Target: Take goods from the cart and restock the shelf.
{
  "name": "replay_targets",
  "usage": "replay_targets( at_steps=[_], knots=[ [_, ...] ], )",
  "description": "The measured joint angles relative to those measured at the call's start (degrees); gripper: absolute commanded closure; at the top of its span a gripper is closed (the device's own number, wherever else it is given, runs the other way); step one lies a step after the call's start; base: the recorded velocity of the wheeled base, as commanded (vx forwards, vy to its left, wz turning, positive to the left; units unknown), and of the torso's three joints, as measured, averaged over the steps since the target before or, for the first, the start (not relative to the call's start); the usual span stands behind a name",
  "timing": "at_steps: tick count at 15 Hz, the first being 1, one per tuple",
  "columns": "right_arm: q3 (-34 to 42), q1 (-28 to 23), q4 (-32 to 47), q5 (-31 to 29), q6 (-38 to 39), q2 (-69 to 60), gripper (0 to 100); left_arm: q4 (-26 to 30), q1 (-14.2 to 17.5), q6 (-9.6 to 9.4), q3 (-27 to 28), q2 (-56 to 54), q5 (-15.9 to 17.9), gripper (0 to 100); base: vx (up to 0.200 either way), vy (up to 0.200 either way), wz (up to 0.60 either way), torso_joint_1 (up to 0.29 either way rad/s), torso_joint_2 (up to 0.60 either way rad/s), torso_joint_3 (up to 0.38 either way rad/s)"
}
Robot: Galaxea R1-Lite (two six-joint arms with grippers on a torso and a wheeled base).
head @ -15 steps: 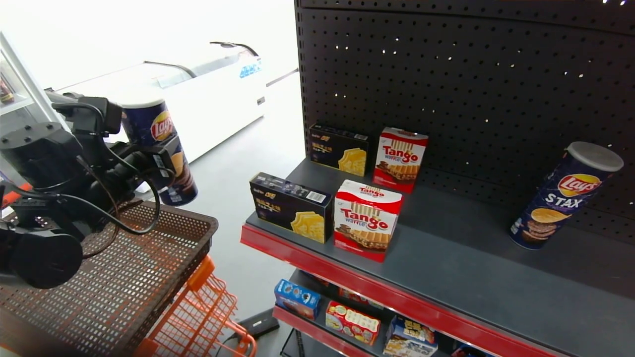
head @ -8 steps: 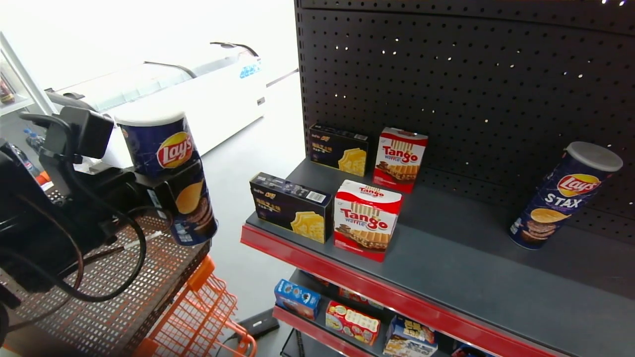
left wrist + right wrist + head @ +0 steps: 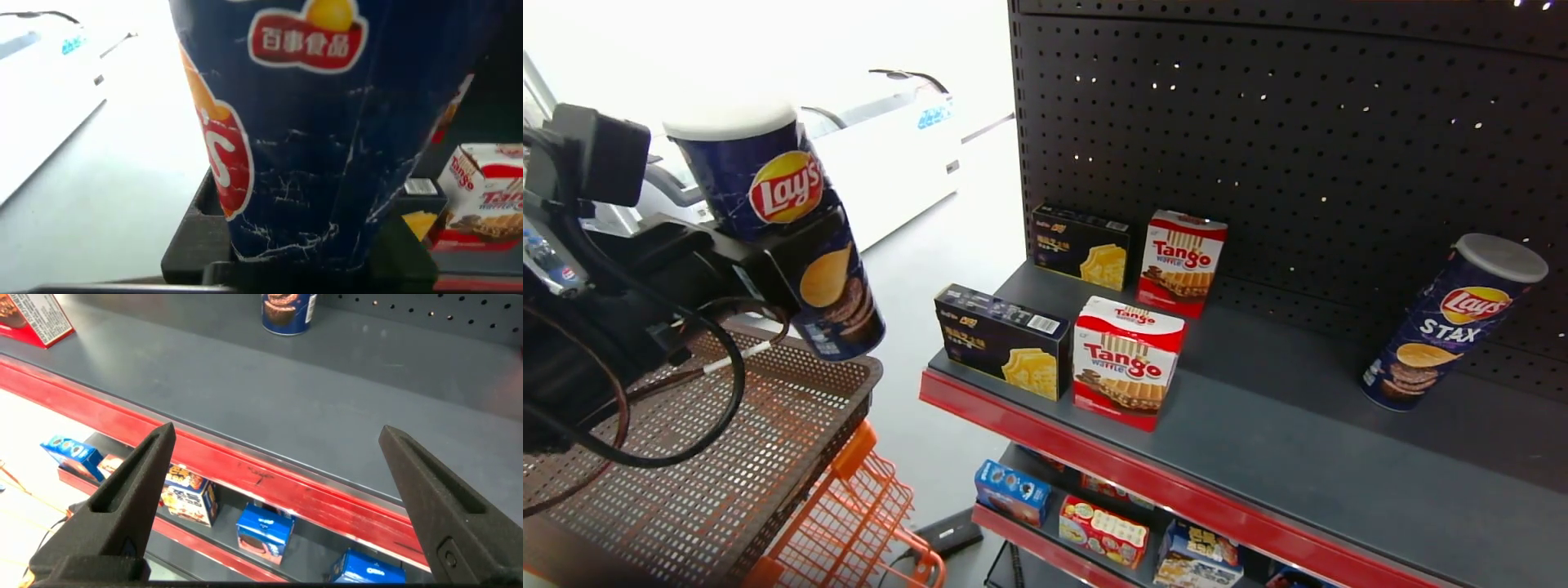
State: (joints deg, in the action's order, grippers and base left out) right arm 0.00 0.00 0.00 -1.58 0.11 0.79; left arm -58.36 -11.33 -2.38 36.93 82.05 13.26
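My left gripper (image 3: 772,261) is shut on a dark blue chip can (image 3: 776,229) with a white lid, held upright above the brown mesh cart basket (image 3: 703,457), left of the shelf (image 3: 1258,433). The same can (image 3: 310,139) looms close in the left wrist view. A second chip can (image 3: 1454,322) stands at the back right of the shelf, also seen as a can (image 3: 288,310) in the right wrist view. My right gripper (image 3: 278,506) hangs open in front of the shelf's red edge (image 3: 270,469), nothing between its fingers.
Two dark cracker boxes (image 3: 1001,339) and two red-and-white wafer boxes (image 3: 1125,359) stand at the shelf's left end. The middle of the shelf between boxes and can is bare. Lower shelves hold small snack boxes (image 3: 1101,531). An orange cart frame (image 3: 866,523) sits below the basket.
My left gripper has lifted the chip can a little higher above the cart basket and carried it slightly toward the shelf. The shelf's goods stay put.
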Motion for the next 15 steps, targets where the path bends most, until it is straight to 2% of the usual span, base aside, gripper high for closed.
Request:
replay_targets(
  at_steps=[2,4,5,8,12,14,15],
  knots=[
    [0.00,0.00,0.00,0.00,-0.01,0.00,0,-0.21,-4.16,0.96,2.79,0.96,0.88,100,0.000,0.000,0.00,0.000,0.00,0.000],
    [0.00,0.00,0.00,0.02,0.00,0.00,0,0.61,-5.81,2.28,2.62,1.40,5.71,100,0.000,0.000,0.00,0.000,0.00,0.000],
    [0.00,0.00,0.00,0.06,-0.06,0.00,0,2.08,-5.71,2.86,2.13,1.40,8.13,100,0.000,0.000,0.00,0.000,0.00,0.000],
    [0.00,0.00,0.00,0.06,-0.04,0.00,0,8.17,-4.77,3.52,1.33,0.49,11.01,100,0.000,0.000,0.00,0.000,0.00,0.000],
    [0.00,0.00,0.00,0.17,-0.16,0.00,0,7.97,-5.05,3.30,0.06,-0.22,16.81,100,0.000,0.000,0.00,0.000,0.00,0.000],
    [0.00,0.00,0.00,0.17,-0.04,0.00,0,7.91,-5.68,3.17,-0.49,-0.28,21.63,100,0.000,0.000,0.00,0.000,0.00,0.000],
    [0.00,0.00,0.00,0.17,-0.06,0.00,0,7.94,-5.71,3.16,-0.68,-0.30,22.28,100,0.000,0.000,0.00,0.000,0.00,0.000]
  ],
)
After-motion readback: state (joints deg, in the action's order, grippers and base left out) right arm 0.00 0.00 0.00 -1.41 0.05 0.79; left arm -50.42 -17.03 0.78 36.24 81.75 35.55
